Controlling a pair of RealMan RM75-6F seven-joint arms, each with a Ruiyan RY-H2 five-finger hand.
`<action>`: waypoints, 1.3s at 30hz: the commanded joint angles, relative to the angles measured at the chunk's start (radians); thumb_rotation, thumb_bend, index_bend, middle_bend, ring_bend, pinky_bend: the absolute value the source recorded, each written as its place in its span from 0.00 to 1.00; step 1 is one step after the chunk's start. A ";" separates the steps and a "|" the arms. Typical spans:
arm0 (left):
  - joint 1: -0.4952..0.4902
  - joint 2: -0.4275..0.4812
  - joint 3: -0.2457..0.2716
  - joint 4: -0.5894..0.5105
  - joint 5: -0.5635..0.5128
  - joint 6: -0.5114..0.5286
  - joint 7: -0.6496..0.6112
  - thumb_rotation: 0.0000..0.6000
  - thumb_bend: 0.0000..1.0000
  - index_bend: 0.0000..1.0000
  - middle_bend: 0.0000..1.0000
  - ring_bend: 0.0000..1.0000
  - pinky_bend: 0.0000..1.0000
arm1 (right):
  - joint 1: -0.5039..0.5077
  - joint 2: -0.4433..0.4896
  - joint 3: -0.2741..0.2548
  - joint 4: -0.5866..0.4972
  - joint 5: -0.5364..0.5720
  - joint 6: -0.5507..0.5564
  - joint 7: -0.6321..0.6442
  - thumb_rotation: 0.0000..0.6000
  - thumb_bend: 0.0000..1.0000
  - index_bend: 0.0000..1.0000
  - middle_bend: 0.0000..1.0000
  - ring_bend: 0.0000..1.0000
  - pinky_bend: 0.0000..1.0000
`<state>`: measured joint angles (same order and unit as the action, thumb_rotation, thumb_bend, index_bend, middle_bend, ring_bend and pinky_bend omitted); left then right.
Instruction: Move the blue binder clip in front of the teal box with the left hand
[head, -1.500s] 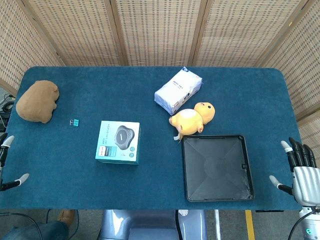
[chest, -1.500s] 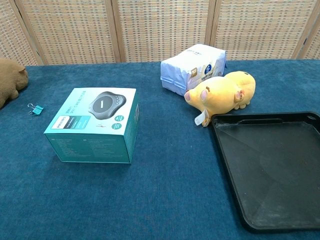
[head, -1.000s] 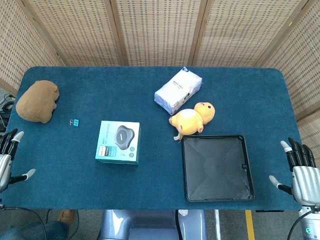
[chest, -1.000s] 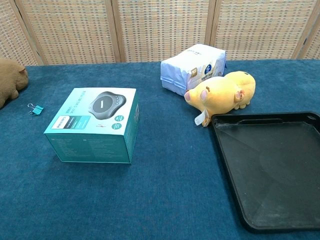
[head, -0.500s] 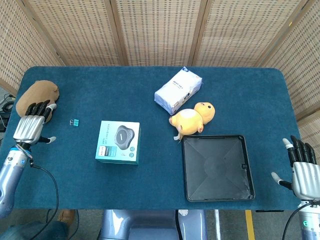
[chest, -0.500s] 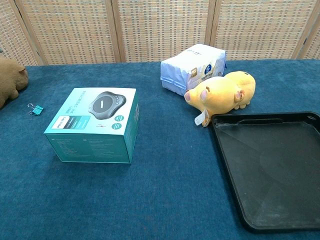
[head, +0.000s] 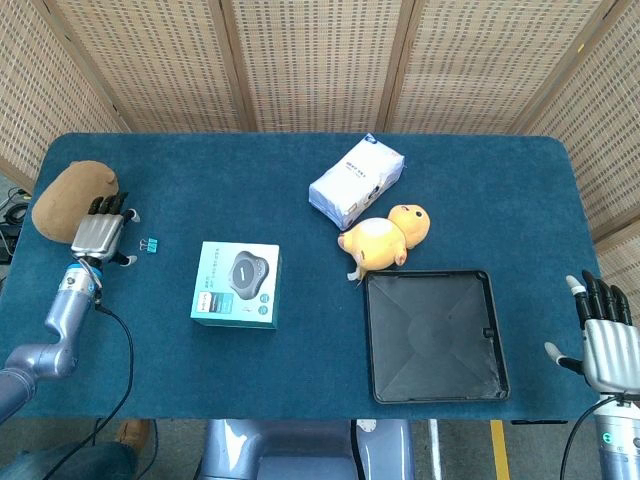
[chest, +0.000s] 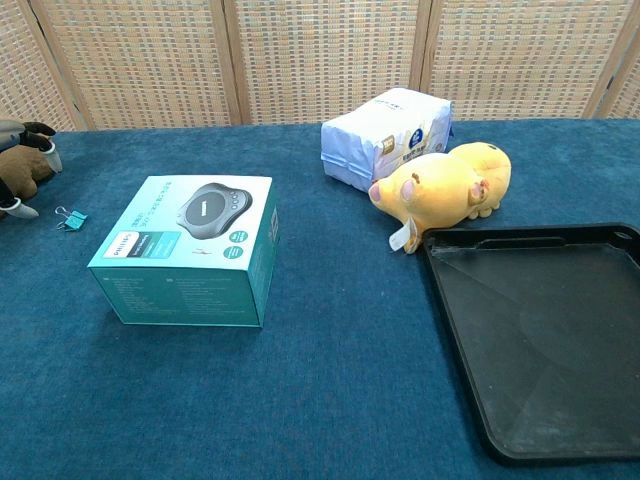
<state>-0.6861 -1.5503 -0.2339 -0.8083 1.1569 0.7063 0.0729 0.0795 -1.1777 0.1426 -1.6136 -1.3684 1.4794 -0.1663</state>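
The small blue binder clip (head: 151, 244) (chest: 72, 218) lies on the blue table, left of the teal box (head: 236, 284) (chest: 190, 248). My left hand (head: 100, 233) (chest: 22, 160) hovers just left of the clip, fingers apart, holding nothing; only its fingertips show at the chest view's left edge. My right hand (head: 603, 343) stays off the table's front right corner, fingers spread and empty.
A brown plush (head: 73, 200) sits just behind the left hand. A white tissue pack (head: 356, 181), a yellow plush toy (head: 385, 236) and a black tray (head: 434, 335) fill the middle and right. Bare cloth lies in front of the teal box.
My left hand has travelled from the table's front left edge down and rightward, arriving beside the binder clip. The right hand has barely shifted.
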 joint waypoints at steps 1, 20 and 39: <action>-0.029 -0.048 0.012 0.073 0.006 -0.038 -0.021 1.00 0.20 0.32 0.00 0.00 0.00 | 0.002 -0.002 0.003 0.004 0.007 -0.004 -0.001 1.00 0.00 0.08 0.00 0.00 0.00; -0.106 -0.196 0.035 0.337 0.026 -0.178 -0.092 1.00 0.25 0.38 0.00 0.00 0.00 | 0.012 -0.014 0.012 0.023 0.043 -0.018 -0.014 1.00 0.00 0.08 0.00 0.00 0.00; -0.140 -0.217 0.026 0.395 0.013 -0.270 -0.079 1.00 0.35 0.55 0.00 0.00 0.00 | 0.019 -0.021 0.016 0.034 0.061 -0.027 -0.013 1.00 0.00 0.08 0.00 0.00 0.00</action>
<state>-0.8247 -1.7712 -0.2047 -0.4102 1.1741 0.4396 -0.0104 0.0984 -1.1984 0.1587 -1.5793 -1.3079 1.4520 -0.1792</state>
